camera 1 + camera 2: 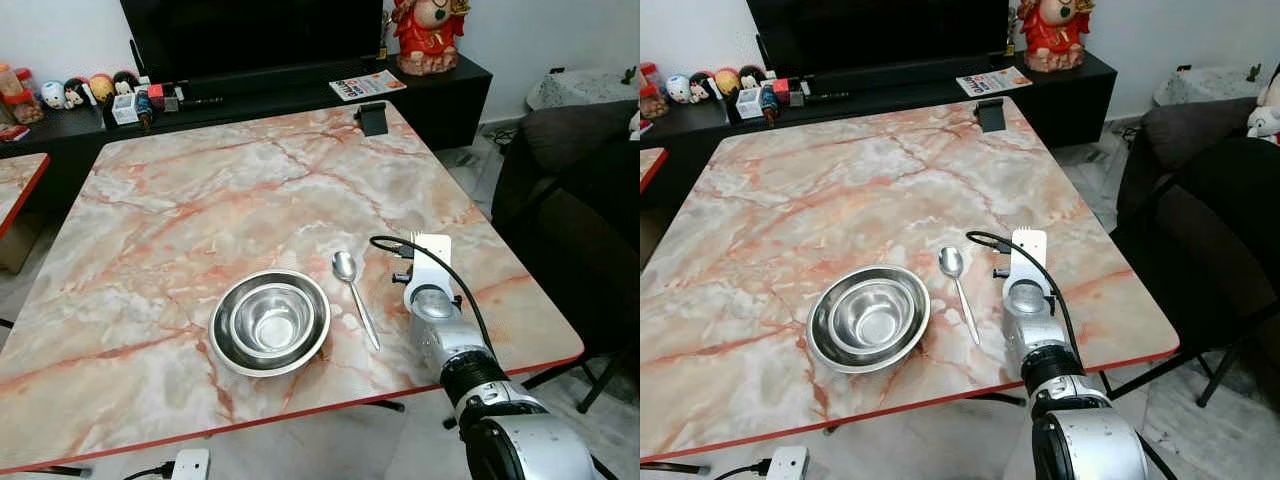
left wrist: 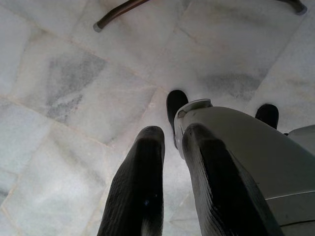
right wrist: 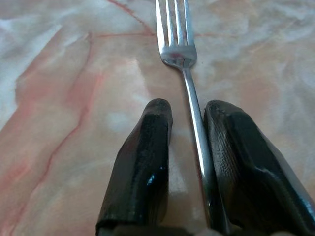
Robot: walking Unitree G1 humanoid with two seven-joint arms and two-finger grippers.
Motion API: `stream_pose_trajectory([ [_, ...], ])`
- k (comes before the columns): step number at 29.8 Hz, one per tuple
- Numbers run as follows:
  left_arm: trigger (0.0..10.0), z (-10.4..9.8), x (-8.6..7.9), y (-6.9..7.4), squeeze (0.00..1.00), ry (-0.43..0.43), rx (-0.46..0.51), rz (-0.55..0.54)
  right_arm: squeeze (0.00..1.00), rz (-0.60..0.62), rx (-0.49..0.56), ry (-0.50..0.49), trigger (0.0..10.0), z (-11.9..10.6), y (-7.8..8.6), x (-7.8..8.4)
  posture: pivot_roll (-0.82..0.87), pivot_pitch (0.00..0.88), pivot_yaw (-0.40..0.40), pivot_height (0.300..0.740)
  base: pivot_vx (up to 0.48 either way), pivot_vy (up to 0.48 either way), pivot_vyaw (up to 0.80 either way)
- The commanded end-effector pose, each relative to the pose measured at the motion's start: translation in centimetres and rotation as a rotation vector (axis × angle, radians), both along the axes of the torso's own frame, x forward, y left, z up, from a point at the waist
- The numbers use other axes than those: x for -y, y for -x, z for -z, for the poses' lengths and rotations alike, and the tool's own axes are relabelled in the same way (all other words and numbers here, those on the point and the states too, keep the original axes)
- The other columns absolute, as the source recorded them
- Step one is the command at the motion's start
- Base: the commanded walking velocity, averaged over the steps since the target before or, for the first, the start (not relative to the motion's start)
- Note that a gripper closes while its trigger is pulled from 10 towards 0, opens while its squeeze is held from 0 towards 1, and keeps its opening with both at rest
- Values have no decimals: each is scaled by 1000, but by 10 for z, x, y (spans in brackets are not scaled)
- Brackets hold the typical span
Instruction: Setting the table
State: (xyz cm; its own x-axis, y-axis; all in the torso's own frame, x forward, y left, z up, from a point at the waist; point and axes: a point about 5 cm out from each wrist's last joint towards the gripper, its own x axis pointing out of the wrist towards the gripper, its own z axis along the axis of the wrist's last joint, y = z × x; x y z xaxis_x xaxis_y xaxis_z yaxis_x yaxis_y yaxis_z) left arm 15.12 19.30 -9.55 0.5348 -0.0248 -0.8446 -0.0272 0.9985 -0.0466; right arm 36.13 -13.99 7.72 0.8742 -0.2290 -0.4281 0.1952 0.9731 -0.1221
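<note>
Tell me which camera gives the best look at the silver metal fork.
The right wrist view: the silver metal fork lies along the marble table, its handle between the right pincer fingers, tines pointing away. In both eye views the right arm covers the fork. The left wrist view looks at floor tiles.

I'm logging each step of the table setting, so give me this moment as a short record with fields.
surface: marble-pattern table
bowls: two steel bowls nested, near the front edge
spoon: spoon lying just right of the bowls, apart from them
fork: fork lying between the right gripper's fingers, tines pointing away
right gripper: right gripper low over the table, right of the spoon, slightly open
left gripper: left gripper hanging idle over the floor
</note>
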Motion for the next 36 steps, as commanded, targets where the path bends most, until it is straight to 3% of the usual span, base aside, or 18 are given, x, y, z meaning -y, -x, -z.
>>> stream_pose_trajectory([
  [1,10000,2,-4,6,0,2,-24,-23,0,2,-13,-3,10000,1,0,-3,-23,0,63,740,0,0,0],
  [7,10000,2,-4,7,0,5,-28,-20,0,10,-32,8,10000,7,3,1,-23,0,63,740,0,0,0],
  [8,10000,2,-4,7,0,7,-29,-19,0,14,-41,18,8078,9,4,2,-21,0,62,740,0,0,0],
  [9,10000,3,-4,8,0,8,-30,-19,0,21,-49,25,4980,10,5,3,-21,0,63,740,0,0,0],
  [10,10000,3,-4,8,0,8,-30,-19,0,21,-49,25,4980,10,5,3,-21,0,63,740,0,0,0],
  [11,10000,3,-4,8,0,9,-31,-20,0,27,-54,28,2275,12,6,5,-20,0,61,740,0,0,0],
  [12,10000,3,-4,8,0,9,-31,-20,0,29,-56,27,2275,13,6,5,-20,0,61,740,0,0,0],
  [13,10000,3,-5,9,0,10,-32,-21,0,29,-63,21,1216,14,7,5,-20,0,61,740,0,0,0],
  [16,10000,3,-5,10,0,11,-36,-22,0,22,-80,17,0,19,10,5,-20,0,59,740,0,0,0],
  [30,10000,5,-2,13,0,27,-43,-29,0,23,-97,28,0,24,13,8,-19,0,51,740,0,0,0],
  [36,10000,4,-4,12,0,24,-41,-35,0,-109,-86,-37,0,25,14,-13,-15,0,54,740,0,0,0],
])
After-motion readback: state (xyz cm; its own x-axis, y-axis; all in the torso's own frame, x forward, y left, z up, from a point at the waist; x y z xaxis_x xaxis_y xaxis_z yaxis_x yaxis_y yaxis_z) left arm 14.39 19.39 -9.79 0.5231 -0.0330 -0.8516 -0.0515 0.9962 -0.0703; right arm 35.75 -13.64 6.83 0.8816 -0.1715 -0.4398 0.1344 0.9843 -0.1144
